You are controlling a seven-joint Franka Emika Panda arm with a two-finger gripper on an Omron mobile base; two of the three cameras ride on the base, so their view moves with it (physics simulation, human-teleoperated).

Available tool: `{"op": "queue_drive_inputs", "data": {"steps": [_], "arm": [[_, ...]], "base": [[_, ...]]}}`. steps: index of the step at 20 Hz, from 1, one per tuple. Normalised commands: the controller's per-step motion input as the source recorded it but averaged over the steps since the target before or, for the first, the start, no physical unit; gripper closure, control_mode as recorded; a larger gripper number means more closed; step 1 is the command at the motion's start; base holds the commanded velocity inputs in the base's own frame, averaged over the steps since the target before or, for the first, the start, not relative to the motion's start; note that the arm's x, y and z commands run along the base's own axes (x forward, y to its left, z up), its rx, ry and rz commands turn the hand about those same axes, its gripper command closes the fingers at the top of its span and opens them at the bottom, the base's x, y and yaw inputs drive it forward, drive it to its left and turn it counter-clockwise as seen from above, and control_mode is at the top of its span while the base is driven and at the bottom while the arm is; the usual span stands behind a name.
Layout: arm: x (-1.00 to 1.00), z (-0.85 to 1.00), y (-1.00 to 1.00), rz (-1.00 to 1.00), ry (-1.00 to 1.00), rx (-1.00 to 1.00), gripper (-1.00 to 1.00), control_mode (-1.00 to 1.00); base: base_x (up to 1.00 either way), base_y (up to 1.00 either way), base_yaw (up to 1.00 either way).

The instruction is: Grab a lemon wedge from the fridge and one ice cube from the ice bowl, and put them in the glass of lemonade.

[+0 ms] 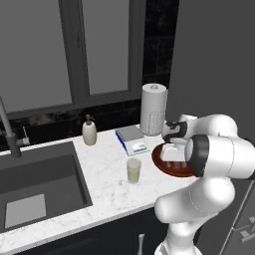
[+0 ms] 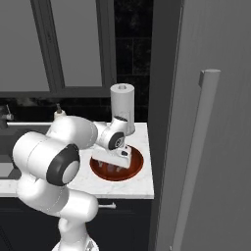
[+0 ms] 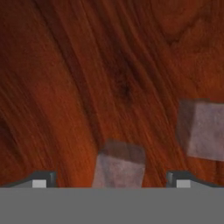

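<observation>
Two claw (image 3: 110,183) tips stand wide apart, low inside the ice bowl (image 2: 135,170), with one ice cube (image 3: 119,168) between them, ungripped. A second cube (image 3: 202,130) lies nearby. On the tabletop (image 1: 107,179), the glass (image 1: 133,171) stands just beside the bowl. Fridge (image 2: 215,142) door is closed.

Paper towel roll (image 1: 153,109), soap dispenser (image 1: 89,131), sink (image 1: 45,169)

the ice bowl (image 2: 138,166) is glossy reddish-brown with dark wood grain, its ice cubes (image 3: 119,168) pale translucent grey, the glass of lemonade (image 1: 133,171) pale yellow-green on a white marbled counter (image 1: 107,179).
</observation>
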Motion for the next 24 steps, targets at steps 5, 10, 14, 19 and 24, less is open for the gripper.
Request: {"op": "queue_drive_inputs", "data": {"steps": [5,10,14,19,24], "arm": [[-0.07,0.0,0.0,0.0,-0.04,0.0,-1.0,-1.0],[0.08,0.0,0.0,0.0,0.0,0.0,-1.0,-1.0],[0.01,0.02,0.0,0.0,0.01,0.0,-1.0,-1.0],[0.08,0.0,0.0,0.0,0.0,0.0,-1.0,-1.0],[0.19,0.0,0.0,0.0,0.0,0.0,-1.0,-1.0]], "base": [[0.0,0.0,0.0],[0.0,0.0,0.0],[0.0,0.0,0.0],[0.0,0.0,0.0],[0.0,0.0,0.0]]}}
